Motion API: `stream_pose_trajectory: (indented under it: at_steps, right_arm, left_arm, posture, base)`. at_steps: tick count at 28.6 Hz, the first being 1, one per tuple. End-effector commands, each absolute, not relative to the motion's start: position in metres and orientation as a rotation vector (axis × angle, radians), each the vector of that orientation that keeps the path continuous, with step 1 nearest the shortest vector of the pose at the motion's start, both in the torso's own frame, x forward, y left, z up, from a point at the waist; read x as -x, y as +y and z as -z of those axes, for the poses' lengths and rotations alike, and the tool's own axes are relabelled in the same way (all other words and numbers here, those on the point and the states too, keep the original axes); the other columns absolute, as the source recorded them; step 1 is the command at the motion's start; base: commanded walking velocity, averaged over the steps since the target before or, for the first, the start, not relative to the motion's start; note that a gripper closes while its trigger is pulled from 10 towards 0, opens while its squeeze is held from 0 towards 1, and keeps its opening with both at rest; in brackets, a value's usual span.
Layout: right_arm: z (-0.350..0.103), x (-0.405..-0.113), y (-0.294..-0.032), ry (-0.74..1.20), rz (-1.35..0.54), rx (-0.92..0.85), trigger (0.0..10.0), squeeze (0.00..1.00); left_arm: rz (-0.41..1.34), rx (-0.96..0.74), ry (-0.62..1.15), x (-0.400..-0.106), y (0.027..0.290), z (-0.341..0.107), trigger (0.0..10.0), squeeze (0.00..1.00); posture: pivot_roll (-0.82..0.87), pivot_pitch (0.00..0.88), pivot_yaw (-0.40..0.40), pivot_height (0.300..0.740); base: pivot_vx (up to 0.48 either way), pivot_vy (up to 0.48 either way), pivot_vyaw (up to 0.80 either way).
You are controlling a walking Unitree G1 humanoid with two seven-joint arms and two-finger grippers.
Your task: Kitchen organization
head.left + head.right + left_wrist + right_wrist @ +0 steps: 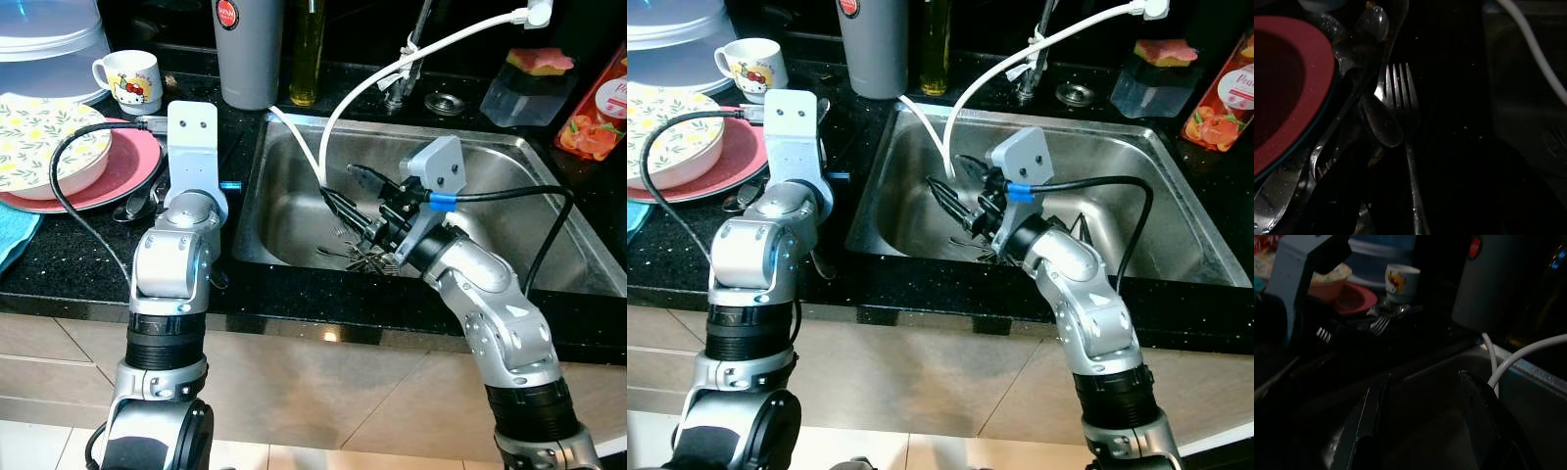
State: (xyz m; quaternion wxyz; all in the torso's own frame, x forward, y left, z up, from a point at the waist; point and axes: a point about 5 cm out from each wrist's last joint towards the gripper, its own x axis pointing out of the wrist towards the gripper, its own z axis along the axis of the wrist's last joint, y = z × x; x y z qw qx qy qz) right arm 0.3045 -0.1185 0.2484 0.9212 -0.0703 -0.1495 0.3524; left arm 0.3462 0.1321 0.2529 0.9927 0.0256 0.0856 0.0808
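Right pincer (355, 201) above the sink (294, 211), left arm over the bench (59, 269).
Eye views: cutlery (358, 257) lies on the sink floor under the right pincer. Left wrist: fork (1403, 112) beside the red plate (1288, 83); left pincer's state untellable. Right wrist: fingers (1369, 416) spread wide, empty.

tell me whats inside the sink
The sink holds a small pile of cutlery near its front wall and two white hoses dipping in; the right gripper is above it, jaws open. The arm covers part of the cutlery, so individual pieces cannot be told.
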Motion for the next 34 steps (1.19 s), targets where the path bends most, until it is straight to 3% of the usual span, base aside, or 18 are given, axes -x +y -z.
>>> stream_pose_trajectory:
  at_steps: [1,14,15,16,17,18,19,26,27,29,32,33,34]
  right_arm:
    - [-0.238,-0.304,-0.118,-0.249,-0.739,0.164,10.0,0.0]
    - [-0.238,-0.3,-0.108,-0.247,-0.783,0.139,10.0,0.0]
    - [-0.238,-0.299,-0.107,-0.247,-0.784,0.138,10.0,0.0]
    - [-0.237,-0.299,-0.107,-0.248,-0.785,0.136,10.0,0.0]
    - [-0.237,-0.299,-0.106,-0.248,-0.785,0.135,10.0,0.0]
    - [-0.237,-0.299,-0.106,-0.248,-0.785,0.134,10.0,0.0]
    - [-0.238,-0.299,-0.106,-0.249,-0.784,0.133,10.0,0.0]
    - [-0.24,-0.3,-0.106,-0.259,-0.772,0.129,10.0,0.0]
    - [-0.24,-0.3,-0.106,-0.259,-0.77,0.128,10.0,0.0]
    - [-0.24,-0.3,-0.107,-0.259,-0.769,0.128,10.0,0.0]
    - [-0.24,-0.3,-0.107,-0.259,-0.768,0.127,10.0,0.0]
    - [-0.24,-0.3,-0.107,-0.26,-0.767,0.127,10.0,0.0]
    - [-0.24,-0.3,-0.107,-0.261,-0.767,0.126,10.0,0.0]
  left_arm:
    - [-0.164,-0.041,0.195,-0.348,0.13,-0.249,10.0,0.0]
    - [-0.16,-0.027,0.239,-0.35,0.131,-0.238,10.0,0.0]
    - [-0.158,-0.027,0.242,-0.35,0.131,-0.237,8.6,0.0]
    - [-0.156,-0.028,0.244,-0.35,0.13,-0.236,6.1,0.0]
    - [-0.15,-0.028,0.243,-0.35,0.129,-0.236,4.2,0.0]
    - [-0.146,-0.028,0.243,-0.35,0.129,-0.236,4.2,0.0]
    - [-0.138,-0.03,0.24,-0.35,0.127,-0.236,2.3,0.0]
    - [-0.092,-0.041,0.272,-0.345,0.116,-0.227,1.8,0.0]
    - [-0.098,-0.04,0.282,-0.345,0.116,-0.225,1.3,0.0]
    - [-0.107,-0.042,0.287,-0.345,0.118,-0.224,1.3,0.0]
    - [-0.118,-0.045,0.284,-0.346,0.121,-0.224,0.4,0.0]
    - [-0.121,-0.044,0.281,-0.347,0.122,-0.225,0.5,0.0]
    - [-0.122,-0.042,0.276,-0.347,0.123,-0.226,1.7,0.0]
  posture:
    - [0.23,0.059,-0.051,0.74]
    - [0.23,0.064,-0.048,0.74]
    - [0.23,0.064,-0.048,0.74]
    - [0.23,0.064,-0.048,0.74]
    - [0.23,0.064,-0.048,0.74]
    - [0.23,0.064,-0.048,0.74]
    - [0.23,0.066,-0.048,0.74]
    - [0.23,0.068,-0.047,0.74]
    - [0.23,0.069,-0.048,0.74]
    - [0.23,0.07,-0.049,0.74]
    - [0.23,0.07,-0.049,0.74]
    - [0.23,0.07,-0.049,0.74]
    - [0.23,0.07,-0.049,0.74]
  base:
    - [0.0,0.0,0.0]
    - [0.0,0.0,0.0]
    - [0.0,0.0,0.0]
    - [0.0,0.0,0.0]
    - [0.0,0.0,0.0]
    - [0.0,0.0,0.0]
    - [0.0,0.0,0.0]
    - [0.0,0.0,0.0]
    - [0.0,0.0,0.0]
    - [0.0,0.0,0.0]
    - [0.0,0.0,0.0]
    - [0.0,0.0,0.0]
    - [0.0,0.0,0.0]
